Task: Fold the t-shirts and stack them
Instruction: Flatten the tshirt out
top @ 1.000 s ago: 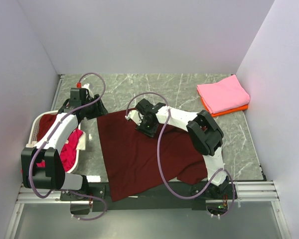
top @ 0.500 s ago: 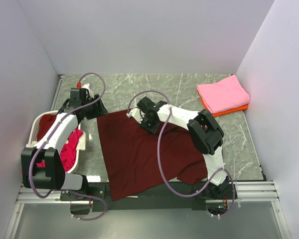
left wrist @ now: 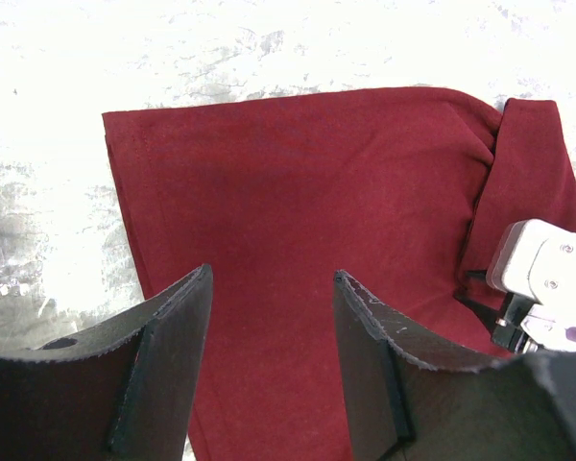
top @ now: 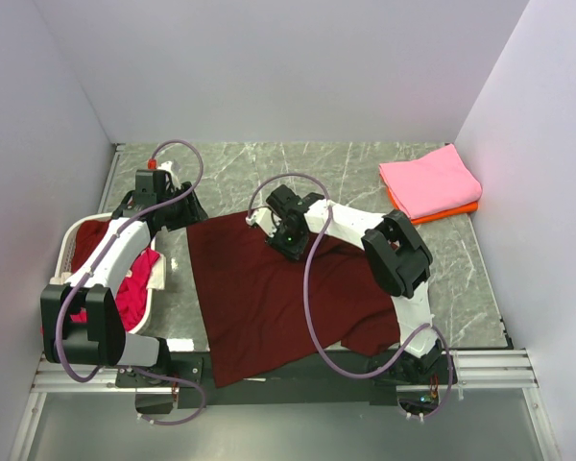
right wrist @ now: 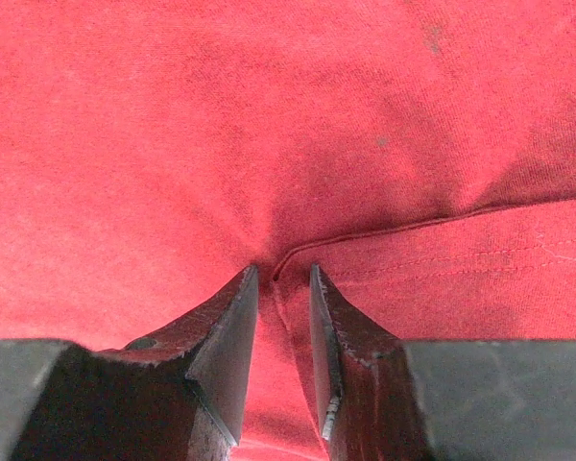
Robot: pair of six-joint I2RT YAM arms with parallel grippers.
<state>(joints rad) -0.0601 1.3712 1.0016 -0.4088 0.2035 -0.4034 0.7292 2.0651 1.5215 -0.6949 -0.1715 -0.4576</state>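
A large dark maroon t-shirt [top: 278, 298] lies spread flat on the marble table. My left gripper [top: 190, 213] hovers open over its far left corner; in the left wrist view [left wrist: 272, 279] the jaws stand wide apart above the cloth [left wrist: 298, 182]. My right gripper [top: 290, 238] is down on the shirt, well inside its far edge. In the right wrist view [right wrist: 283, 274] its jaws are nearly closed, but still apart over the edge of a stitched hem [right wrist: 384, 230]. A folded pink t-shirt [top: 429, 181] lies on a folded orange one [top: 448, 211] at the far right.
A white plastic basket [top: 69, 240] stands at the left edge, holding a magenta shirt [top: 134, 293] and a dark red one [top: 93, 238]. The maroon shirt's near edge hangs over the front rail [top: 269, 370]. White walls enclose the table on three sides.
My right gripper has shifted slightly toward the far edge of the maroon shirt. The left arm and the shirt look unchanged.
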